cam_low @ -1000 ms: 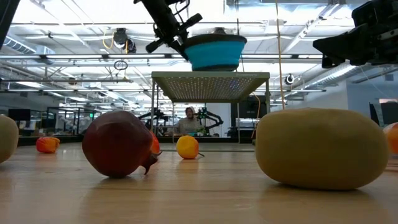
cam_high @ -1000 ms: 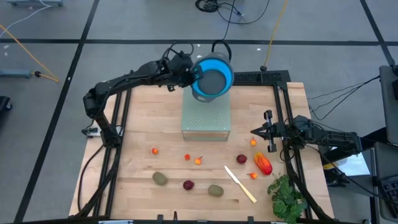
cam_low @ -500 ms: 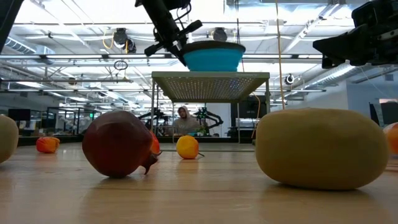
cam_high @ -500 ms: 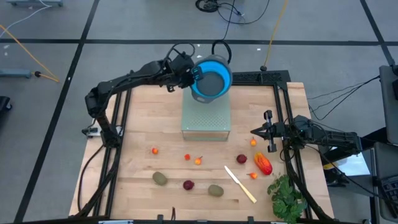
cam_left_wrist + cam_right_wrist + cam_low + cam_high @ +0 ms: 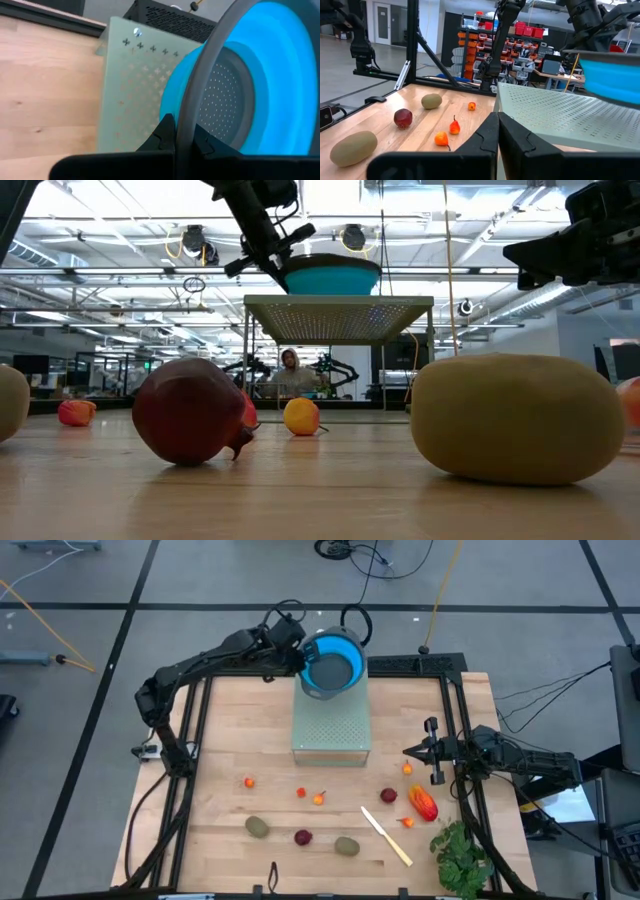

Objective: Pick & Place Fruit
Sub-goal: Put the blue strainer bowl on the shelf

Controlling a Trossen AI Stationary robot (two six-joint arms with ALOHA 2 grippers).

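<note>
**High view: blue colander held over the stand, fruit scattered below**

High view shows the left gripper (image 5: 297, 652) at upper centre, clamped on the rim of a blue colander (image 5: 333, 662) that sits tilted above the far end of a pale green perforated stand (image 5: 331, 727). The right gripper (image 5: 418, 751) waits at the right edge of the wooden table (image 5: 220, 730), its fingers pressed together and holding nothing.

The fruit lies in the lower half of the frame, on the table in front of the stand: a red-orange oval (image 5: 424, 804) at right, two kiwi-like ovals (image 5: 258, 827) and (image 5: 347, 846), dark red balls (image 5: 303, 836) and (image 5: 388, 795), and tiny orange bits (image 5: 248, 782) and (image 5: 318, 799).

A cream knife (image 5: 386, 836) lies diagonally between the kiwi-like oval and the red-orange oval. A green leafy bunch (image 5: 462, 858) sits at lower right, near the table's corner. In the low view a person (image 5: 290, 370) shows far behind, under the stand.
</note>
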